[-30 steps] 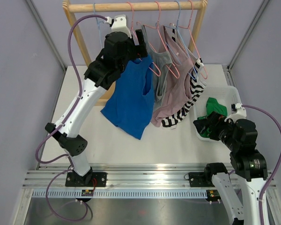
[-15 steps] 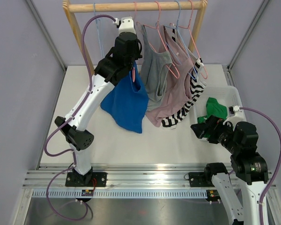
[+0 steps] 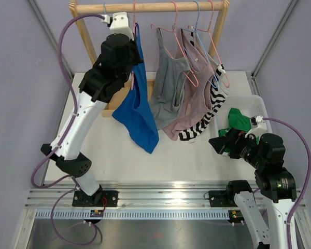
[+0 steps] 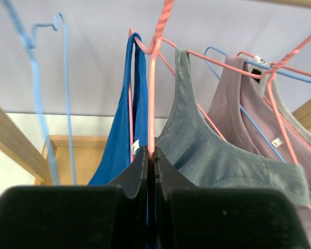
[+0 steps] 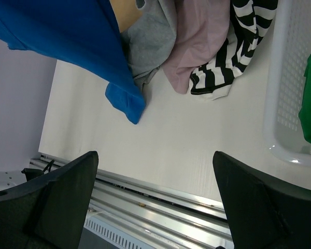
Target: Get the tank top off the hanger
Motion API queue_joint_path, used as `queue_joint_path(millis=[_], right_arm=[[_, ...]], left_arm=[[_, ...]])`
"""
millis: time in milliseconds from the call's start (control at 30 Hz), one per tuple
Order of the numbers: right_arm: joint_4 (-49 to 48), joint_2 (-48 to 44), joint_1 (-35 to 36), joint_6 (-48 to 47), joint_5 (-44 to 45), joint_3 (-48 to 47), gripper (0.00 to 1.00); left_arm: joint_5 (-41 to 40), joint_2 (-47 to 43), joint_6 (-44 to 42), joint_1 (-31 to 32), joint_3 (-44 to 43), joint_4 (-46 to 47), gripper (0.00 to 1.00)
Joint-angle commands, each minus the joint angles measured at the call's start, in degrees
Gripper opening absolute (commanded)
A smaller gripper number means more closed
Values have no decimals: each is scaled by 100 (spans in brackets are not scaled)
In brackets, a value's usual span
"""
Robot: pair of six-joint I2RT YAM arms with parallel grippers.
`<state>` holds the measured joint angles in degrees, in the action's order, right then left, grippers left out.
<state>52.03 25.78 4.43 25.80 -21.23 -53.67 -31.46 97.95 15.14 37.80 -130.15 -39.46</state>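
Observation:
A blue tank top [image 3: 140, 111] hangs on a pink wire hanger [image 4: 153, 98] from the wooden rod [image 3: 145, 7]. It is turned nearly edge-on to the top camera. My left gripper [image 3: 129, 39] is raised to the rod. In the left wrist view my left gripper [image 4: 151, 153] is shut on the hanger's pink wire, with the blue tank top [image 4: 116, 150] just left of the fingers. My right gripper [image 3: 218, 143] hovers low at the right, beside the basket. In the right wrist view my right gripper [image 5: 155, 155] is open and empty over the table, and the blue tank top [image 5: 67, 36] hangs beyond it.
A grey top [image 3: 168, 88], a mauve top [image 3: 194, 111] and a striped garment [image 3: 216, 101] hang on further hangers to the right. An empty light-blue hanger [image 4: 46, 93] hangs to the left. A white basket [image 3: 260, 110] holds a green garment [image 3: 238, 119].
My left gripper has shut on the pink hanger and shifted left along the rod. The blue tank top swung left and turned edge-on. The right arm edged slightly left.

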Motion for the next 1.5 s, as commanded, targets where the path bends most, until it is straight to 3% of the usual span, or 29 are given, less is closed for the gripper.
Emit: queue_joint_path(millis=[0,367,567,667,767,867,1033,1300,1467], right_arm=[[-351,102,-21,-102,-346,-179,99],[-1535,647,-21,-146,-1690,-338,99],[-3273,1043,-3,1012,-2692,215,100],[-4005,1166,14,1567,-2834,488,99],[-4341,1192,260,1823,-2562,700,99],[-4324,1333,970,1683,-1852,788,100],[-4297,1632,2428,1621,179,840,97],[-4676,2905,4012,1621,2260,709,89],[-4772,3740,4646,1349,2966,252,86]], left_arm=[[341,-845,165,-1,355,141,0],[2134,-2929,859,-1,3325,764,0],[2994,-4230,1210,-1,4610,738,0],[3688,-5091,1552,-1,5778,975,0],[4278,-5944,1913,-1,6912,1378,0],[4972,-6717,2265,-1,7976,1756,0],[5467,-7526,2705,-1,9242,2312,0],[5379,-8607,3109,-1,9903,2373,0],[5308,-8811,3215,-1,9974,2224,0]])
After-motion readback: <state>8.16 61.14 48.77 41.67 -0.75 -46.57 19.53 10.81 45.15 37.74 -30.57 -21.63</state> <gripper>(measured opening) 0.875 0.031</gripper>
